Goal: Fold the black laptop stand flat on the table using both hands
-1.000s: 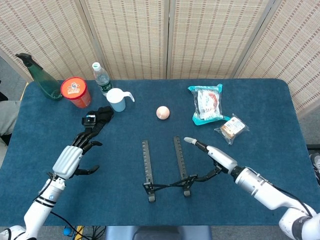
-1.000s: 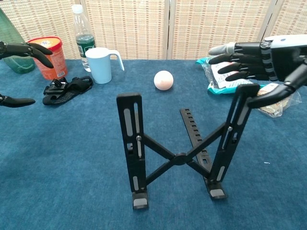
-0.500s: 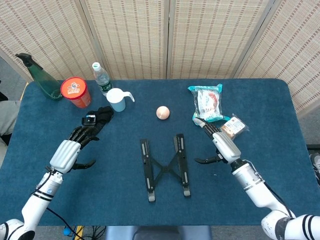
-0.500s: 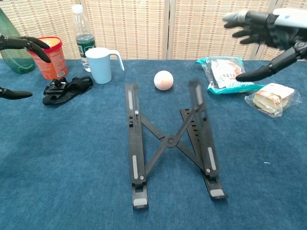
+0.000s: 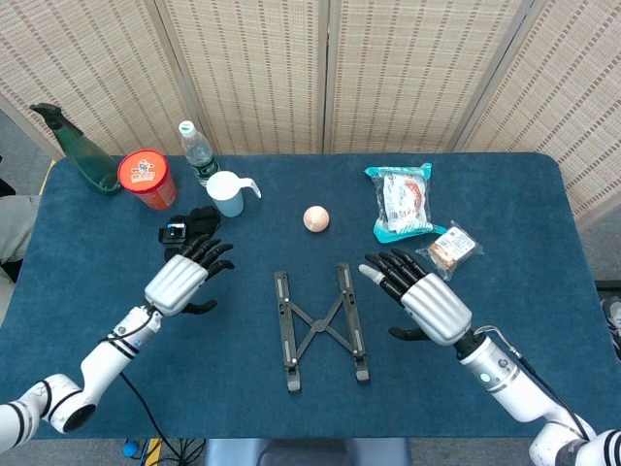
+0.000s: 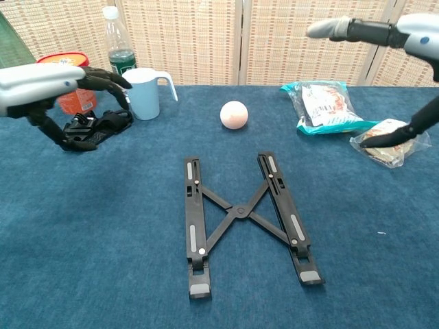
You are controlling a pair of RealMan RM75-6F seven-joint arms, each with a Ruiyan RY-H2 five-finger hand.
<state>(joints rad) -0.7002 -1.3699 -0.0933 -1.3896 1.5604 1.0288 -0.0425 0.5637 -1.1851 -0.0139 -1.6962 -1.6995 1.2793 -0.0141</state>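
The black laptop stand (image 5: 320, 328) (image 6: 243, 216) lies flat on the blue table, its two rails joined by crossed struts. My left hand (image 5: 184, 275) (image 6: 48, 86) hovers to the left of the stand with fingers spread, holding nothing. To the stand's right, my right hand (image 5: 419, 296) (image 6: 384, 34) is raised above the table, fingers apart and empty. Neither hand touches the stand.
At the back left stand a green bottle (image 5: 76, 150), a red tub (image 5: 147, 179), a water bottle (image 5: 197, 152) and a pale blue cup (image 5: 227, 193). A black strap gadget (image 5: 189, 226) lies near my left hand. A peach ball (image 5: 315, 218) and two snack packets (image 5: 403, 201) (image 5: 450, 248) sit behind.
The stand has dropped from upright to flat on the table. My right hand let go of it and rose. My left hand has moved in towards the stand.
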